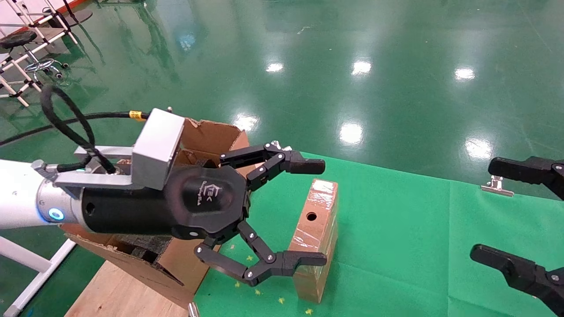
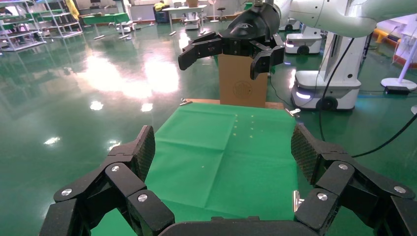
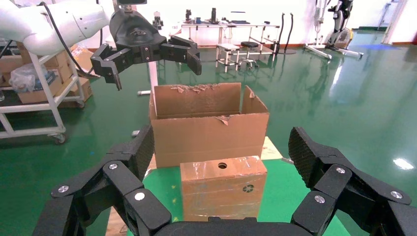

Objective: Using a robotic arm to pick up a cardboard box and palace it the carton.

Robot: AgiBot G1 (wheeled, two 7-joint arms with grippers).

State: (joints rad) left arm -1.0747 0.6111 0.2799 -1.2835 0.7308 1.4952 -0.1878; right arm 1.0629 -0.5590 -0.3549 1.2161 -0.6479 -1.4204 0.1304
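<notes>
Green cloth (image 1: 396, 246) carries the cardboard box (image 1: 315, 233) on edge, long axis running away from the robot, flanked by the wide-open left claw (image 1: 315, 212), carton (image 1: 211, 132) behind; right claw (image 1: 487, 209), open, stands well apart.

Open green cloth (image 1: 396, 246) right of the cardboard box (image 1: 316, 246); carton (image 1: 207, 141) close on its left.
</notes>
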